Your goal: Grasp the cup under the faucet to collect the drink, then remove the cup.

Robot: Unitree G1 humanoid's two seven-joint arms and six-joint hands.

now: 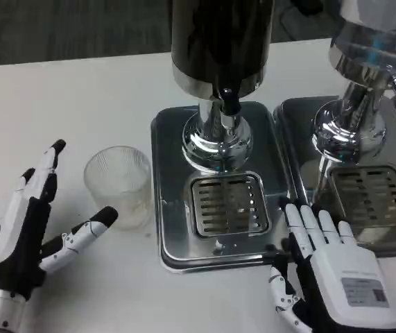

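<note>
My left hand point(24, 229) is spread wide and holds nothing, thumb and fingers framing the cup point(119, 182) just beside it on the counter point(66, 97). My right hand point(329, 267) lies flat and unloaded at the tray point(166, 208) edge. The cup looks like ribbed clear glass or plastic: stiff, probably light, possibly slick. I'd wrap it around the mid wall. It appears empty, standing left of the tray, not under the faucet point(229, 104).

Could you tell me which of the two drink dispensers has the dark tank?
The left dispenser, nearer the glass cup, has the black tank; the right dispenser has a clear one.
</note>
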